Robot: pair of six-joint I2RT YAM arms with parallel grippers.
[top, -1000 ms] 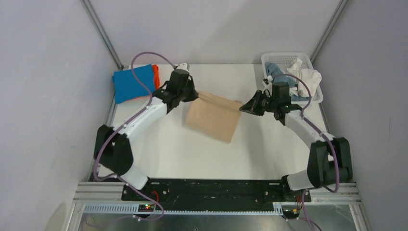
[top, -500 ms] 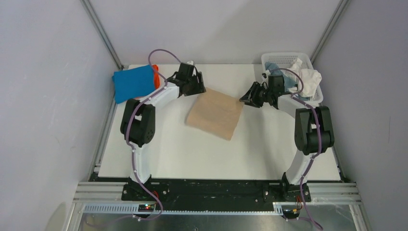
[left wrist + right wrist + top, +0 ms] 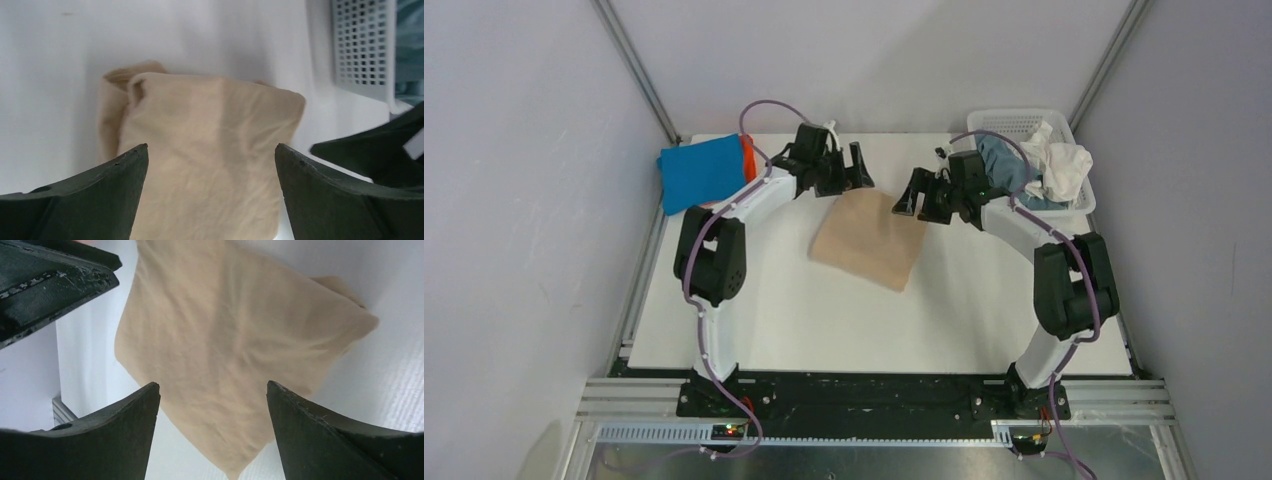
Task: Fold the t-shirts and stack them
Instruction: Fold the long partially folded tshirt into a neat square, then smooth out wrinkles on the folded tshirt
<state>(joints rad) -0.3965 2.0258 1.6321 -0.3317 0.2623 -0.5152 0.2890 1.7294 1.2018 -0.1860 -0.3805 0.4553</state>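
Note:
A beige t-shirt (image 3: 871, 239) lies folded flat in the middle of the table, also seen in the left wrist view (image 3: 210, 150) and the right wrist view (image 3: 235, 355). My left gripper (image 3: 861, 166) hovers open just beyond its far left corner, nothing between its jaws (image 3: 211, 150). Open and empty too, my right gripper (image 3: 908, 196) hangs over the far right corner (image 3: 213, 387). A folded bright blue t-shirt (image 3: 701, 172) lies on an orange one (image 3: 748, 157) at the far left. White (image 3: 1061, 165) and grey-blue (image 3: 1006, 160) t-shirts fill the basket.
The white mesh basket (image 3: 1014, 122) stands at the far right corner, its wall showing in the left wrist view (image 3: 362, 45). Metal frame posts rise at both back corners. The arms' black base rail (image 3: 864, 398) runs along the near edge.
Both grippers let go of the beige shirt's far corners and opened. The shirt dropped flat on the table. Both arms moved lower, with the grippers closer together above its far edge.

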